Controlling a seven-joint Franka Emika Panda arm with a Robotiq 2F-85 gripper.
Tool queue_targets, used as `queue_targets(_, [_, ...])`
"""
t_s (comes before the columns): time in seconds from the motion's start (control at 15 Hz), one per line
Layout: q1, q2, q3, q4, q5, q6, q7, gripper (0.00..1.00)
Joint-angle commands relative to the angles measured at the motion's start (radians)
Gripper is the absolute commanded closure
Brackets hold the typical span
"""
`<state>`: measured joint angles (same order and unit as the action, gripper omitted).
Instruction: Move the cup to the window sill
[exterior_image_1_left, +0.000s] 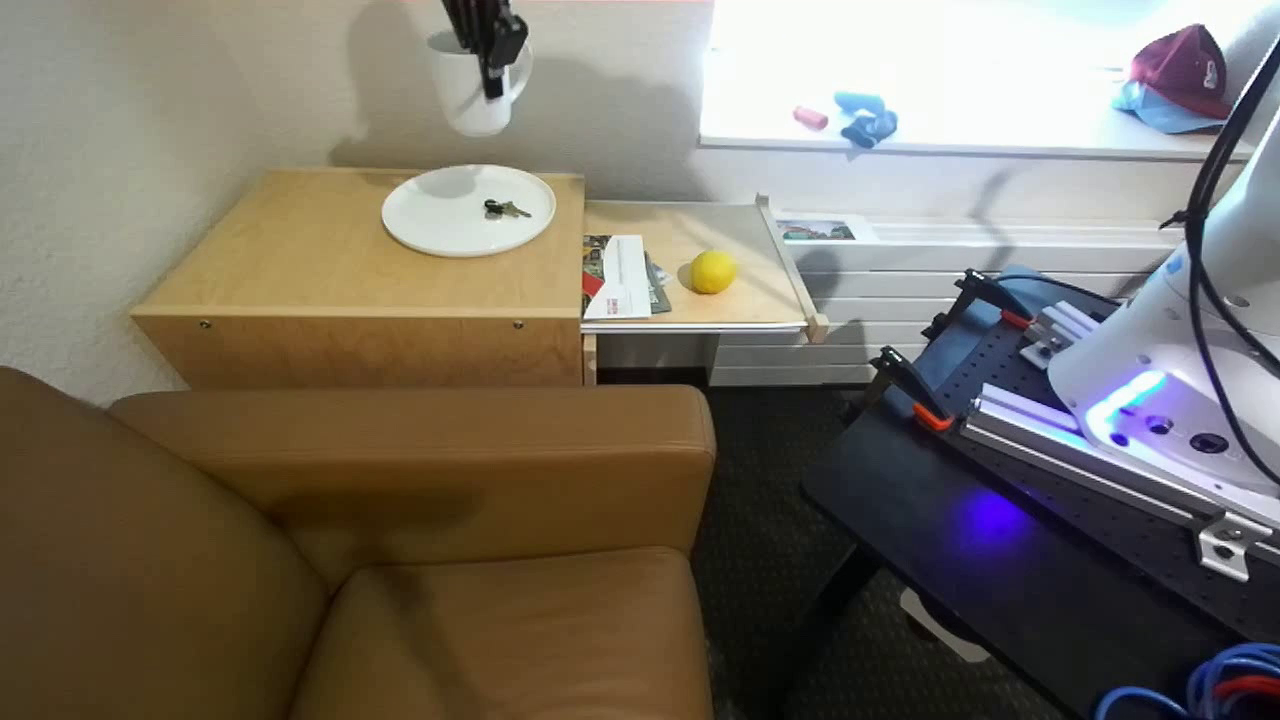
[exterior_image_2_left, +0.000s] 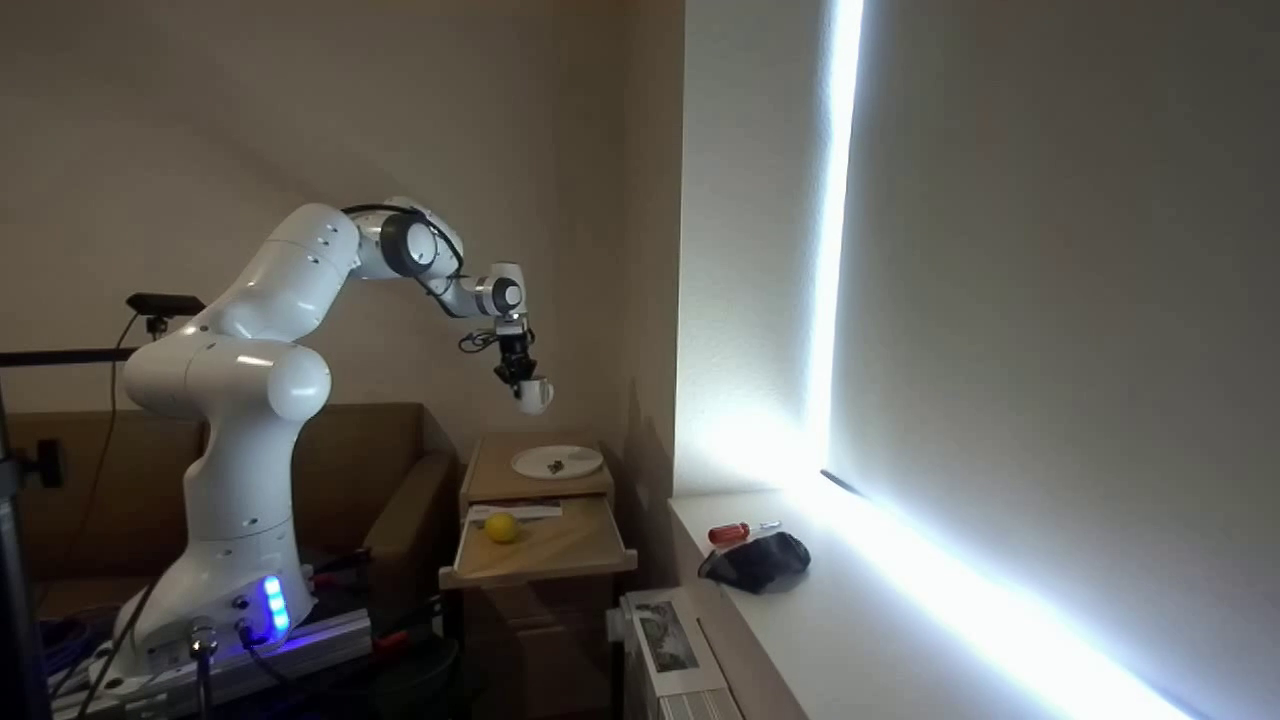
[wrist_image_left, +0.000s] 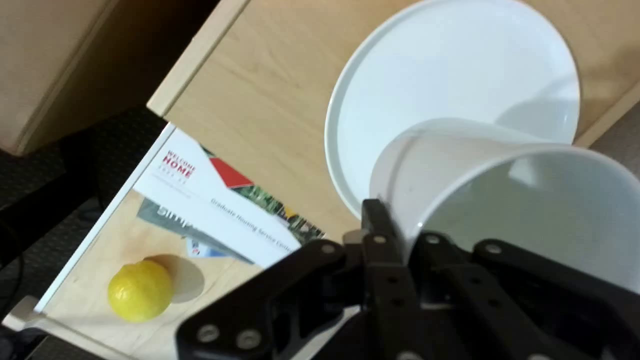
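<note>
Your gripper (wrist_image_left: 402, 227) grasps the cup (exterior_image_1_left: 466, 92), hanging beneath it; wrist view, left: leaflet (wrist_image_left: 217, 202) reads "WELCOME HOME", "Graduate Housing Service Center".

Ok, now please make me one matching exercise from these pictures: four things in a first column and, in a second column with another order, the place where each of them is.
Things:
1. white cup
2. keys
3. yellow fruit
4. maroon and light blue cap

Places:
A. in the pulled-out drawer, beside the papers
B. on the window sill
C. in the air, gripped by the pincer
D. on the white plate

Right pairs: 1-C, 2-D, 3-A, 4-B.
</note>
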<state>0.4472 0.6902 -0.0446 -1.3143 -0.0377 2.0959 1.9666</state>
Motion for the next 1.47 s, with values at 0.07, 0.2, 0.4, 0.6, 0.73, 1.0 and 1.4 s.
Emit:
queue_targets(0.07, [-0.127, -0.199, 0.000, -0.218, 0.053, -0.090, 0.050, 0.99])
queue_targets(0.2, [-0.190, -0.266, -0.004, -0.302, 0.078, -0.092, 0.075, 0.99])
queue_targets(0.4, [-0.282, -0.365, -0.019, -0.446, 0.122, -0.046, 0.105, 0.99])
queue_targets(0.6, [-0.369, -0.452, -0.043, -0.589, 0.169, -0.018, 0.098, 0.99])
queue_targets(0.73, [-0.423, -0.507, -0.068, -0.685, 0.188, 0.007, 0.083, 0.99])
queue_targets(1.0, [-0.526, -0.606, -0.133, -0.862, 0.204, 0.082, 0.060, 0.99])
queue_targets(1.4, [-0.602, -0.558, -0.233, -0.916, -0.024, 0.322, 0.274, 0.99])
